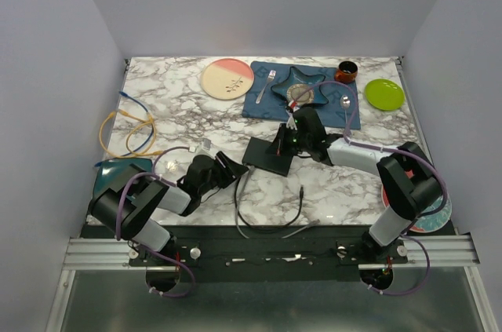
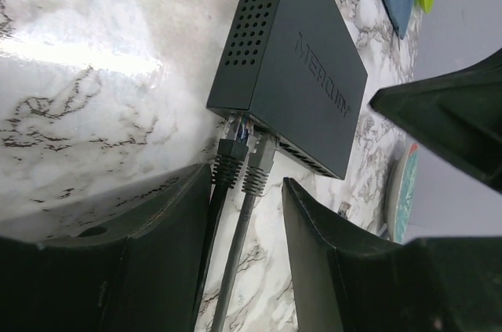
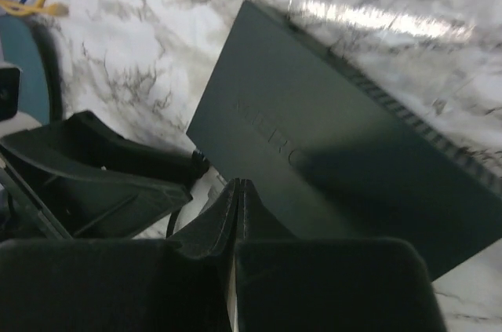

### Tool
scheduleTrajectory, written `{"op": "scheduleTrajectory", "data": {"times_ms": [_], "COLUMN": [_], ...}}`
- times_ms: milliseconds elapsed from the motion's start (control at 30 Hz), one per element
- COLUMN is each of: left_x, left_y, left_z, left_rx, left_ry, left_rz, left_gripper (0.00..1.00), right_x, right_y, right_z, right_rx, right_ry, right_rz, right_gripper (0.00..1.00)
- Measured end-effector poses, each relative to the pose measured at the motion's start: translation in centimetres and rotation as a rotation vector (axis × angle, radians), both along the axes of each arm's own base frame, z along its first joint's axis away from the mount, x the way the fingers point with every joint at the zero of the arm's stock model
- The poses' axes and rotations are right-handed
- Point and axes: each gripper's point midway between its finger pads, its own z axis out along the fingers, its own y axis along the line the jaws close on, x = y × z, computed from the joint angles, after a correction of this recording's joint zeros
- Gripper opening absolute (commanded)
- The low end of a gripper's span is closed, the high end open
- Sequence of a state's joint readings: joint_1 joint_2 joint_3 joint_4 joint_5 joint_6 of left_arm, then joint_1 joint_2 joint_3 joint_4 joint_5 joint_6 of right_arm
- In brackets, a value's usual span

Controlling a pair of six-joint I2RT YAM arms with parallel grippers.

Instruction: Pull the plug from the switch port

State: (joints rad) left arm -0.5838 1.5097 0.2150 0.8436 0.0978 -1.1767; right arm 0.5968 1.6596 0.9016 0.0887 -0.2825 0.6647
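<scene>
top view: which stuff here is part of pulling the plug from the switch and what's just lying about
For the job:
switch
black plug and grey plug in its ports
left gripper, open around both plugs
right gripper, shut, over the switch

Lying about:
pink plate
green plate
blue placemat
star dish
fork
spoon
yellow cable

Marble counter (image 1: 169, 85), white with grey veins. Along far edge, left to right:
- round pink-and-cream plate (image 1: 227, 78)
- dark blue placemat (image 1: 257, 103) bearing fork (image 1: 269, 81), blue star-shaped dish (image 1: 302, 85), spoon (image 1: 346, 106)
- small dark cup (image 1: 346, 72) at placemat's far right corner
- lime-green plate (image 1: 384, 94) just beside placemat

Left side: yellow cable (image 3: 31, 8) and blue cable (image 1: 133, 103) in loose tangle; teal plate (image 1: 118, 171) near them, partly hidden. Near right corner: pink-rimmed plate (image 1: 430, 220), mostly hidden.
</scene>
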Motion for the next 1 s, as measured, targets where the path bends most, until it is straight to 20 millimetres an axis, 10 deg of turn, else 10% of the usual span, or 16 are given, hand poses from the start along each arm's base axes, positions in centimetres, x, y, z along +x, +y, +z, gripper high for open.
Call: {"op": "scheduleTrajectory", "data": {"times_ms": [500, 800, 1000], "left_x": [1.4, 2.2, 3.0], "left_y": [0.4, 1.3, 1.4], "left_z": [1.5, 1.5, 1.2], "left_rx": [0.077, 0.171, 0.147], "left_ry": [-0.017, -0.022, -0.048], "left_rz": [0.026, 0.053, 0.068], "left_gripper": [0.99, 0.98, 0.77], "right_x": [-2.4, -2.0, -2.2], "right_y": [2.4, 3.3, 2.4], "right_z": [-3.4, -3.7, -3.6], "right_rx": [0.114, 0.176, 0.176], "right_ry": [0.139, 0.151, 0.142], "right_rz": [0.110, 0.100, 0.042], "right_gripper": [0.07, 0.05, 0.04]}}
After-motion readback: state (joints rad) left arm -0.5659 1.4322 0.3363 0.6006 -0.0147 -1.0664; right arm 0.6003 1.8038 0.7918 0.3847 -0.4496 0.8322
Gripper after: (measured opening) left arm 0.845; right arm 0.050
